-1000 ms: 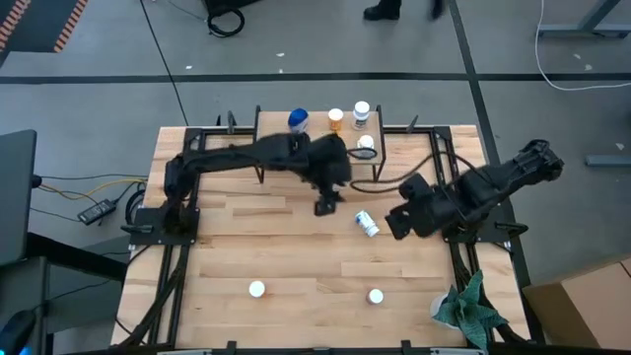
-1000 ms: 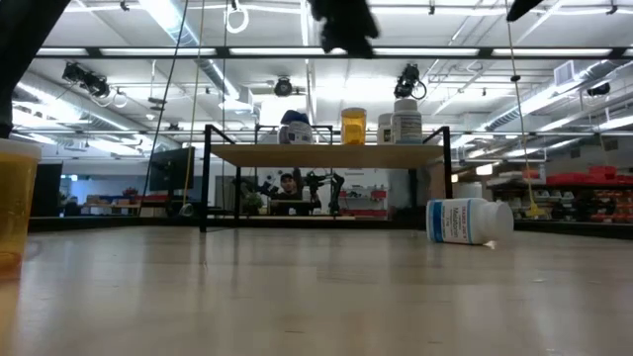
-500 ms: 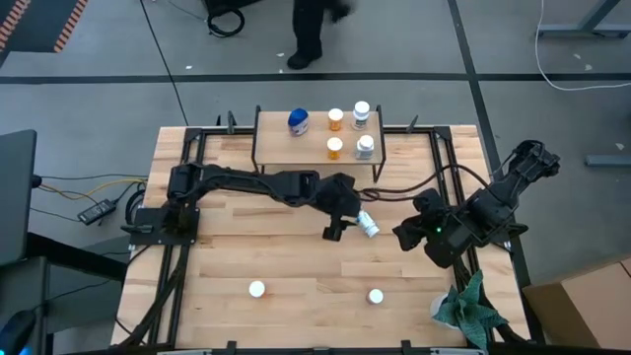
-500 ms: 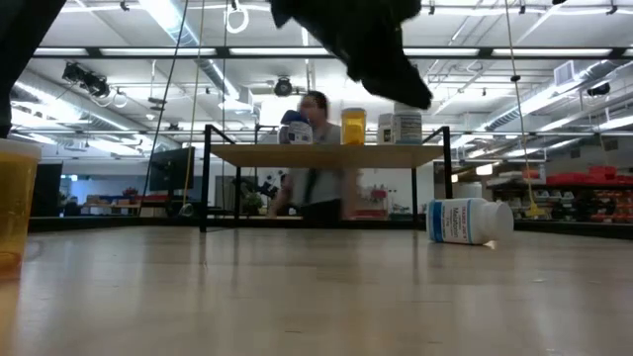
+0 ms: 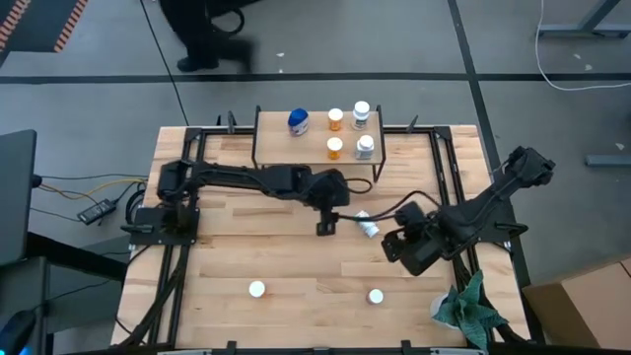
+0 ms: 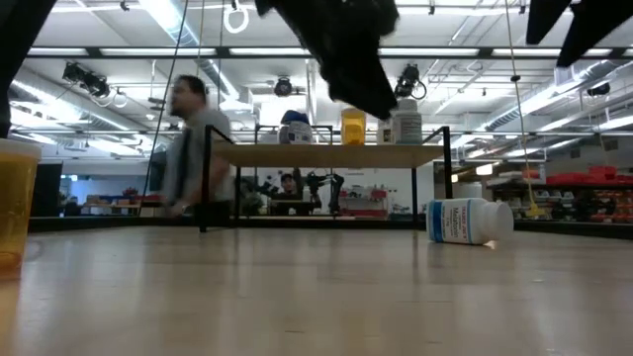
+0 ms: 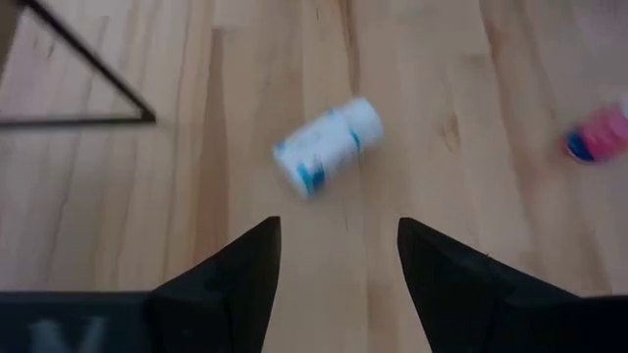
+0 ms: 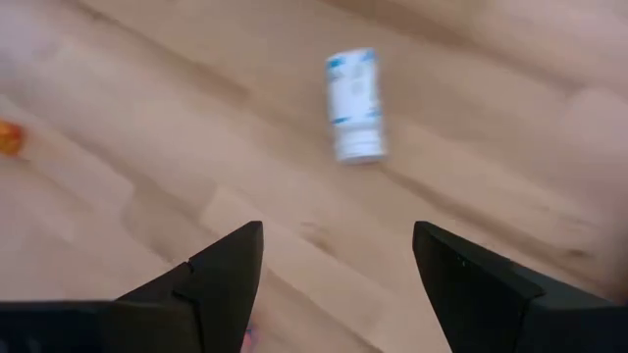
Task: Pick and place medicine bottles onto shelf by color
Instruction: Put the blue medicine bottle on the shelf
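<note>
A white medicine bottle [image 5: 366, 223] with a blue-printed label lies on its side mid-table; it also shows in the low view [image 6: 468, 220], the left wrist view [image 7: 327, 147] and the right wrist view [image 8: 353, 90]. My left gripper [image 5: 325, 225] hovers open just left of it, pointing slantwise down. My right gripper [image 5: 397, 247] hovers open to its right and nearer. The shelf [image 5: 296, 148] stands at the far edge and carries a blue-topped bottle [image 5: 299, 120], two orange bottles [image 5: 335, 118] and two white ones [image 5: 362, 112]. Two white-capped bottles [image 5: 256, 289] [image 5: 376, 295] stand near the front edge.
A green leafy plant [image 5: 473, 306] sits at the near right corner. An orange translucent container [image 6: 15, 198] stands close to the low camera at the left. A pink and blue object [image 7: 599, 137] lies on the wood. A person walks behind the table.
My left gripper has come down and away from the shelf toward the lying white bottle. My right gripper has sunk and shifted toward the near edge, closer to the same bottle. The bottle has stayed where it was. A person has crossed behind the table toward the left.
</note>
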Controlling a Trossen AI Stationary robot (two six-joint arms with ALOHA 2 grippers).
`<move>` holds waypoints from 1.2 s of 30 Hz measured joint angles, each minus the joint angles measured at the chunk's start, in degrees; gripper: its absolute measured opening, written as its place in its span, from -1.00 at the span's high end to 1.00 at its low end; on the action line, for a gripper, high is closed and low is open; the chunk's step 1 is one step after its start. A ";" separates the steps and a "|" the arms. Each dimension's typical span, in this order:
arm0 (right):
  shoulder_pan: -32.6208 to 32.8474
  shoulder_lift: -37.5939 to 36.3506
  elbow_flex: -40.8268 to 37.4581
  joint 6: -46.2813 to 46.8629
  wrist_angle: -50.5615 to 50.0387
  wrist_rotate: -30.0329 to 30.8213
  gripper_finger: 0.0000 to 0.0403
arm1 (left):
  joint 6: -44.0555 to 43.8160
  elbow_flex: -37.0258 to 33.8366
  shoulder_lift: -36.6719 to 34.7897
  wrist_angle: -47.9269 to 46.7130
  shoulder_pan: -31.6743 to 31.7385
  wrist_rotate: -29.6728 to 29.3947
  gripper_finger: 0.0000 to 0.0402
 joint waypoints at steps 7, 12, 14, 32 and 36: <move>-0.93 -0.04 -13.13 -7.07 17.62 0.09 -0.34 | -2.95 -0.01 -9.14 -14.29 0.61 -0.07 0.02; -1.21 -0.07 -17.91 -12.93 19.64 2.86 -0.38 | -6.15 -0.01 -13.82 -19.58 1.51 -5.57 0.06; -1.38 -0.09 -19.14 -14.42 21.14 3.75 -0.44 | -7.19 -0.01 -14.98 -23.06 2.62 -9.62 0.07; -6.21 -0.09 -27.08 -18.18 34.82 5.09 -0.73 | -17.08 -0.16 -15.89 -21.11 24.46 -4.39 -0.09; -6.31 -0.09 -27.09 -16.93 34.82 5.09 -0.73 | -18.18 -0.16 -15.43 -21.74 27.70 -3.86 -0.20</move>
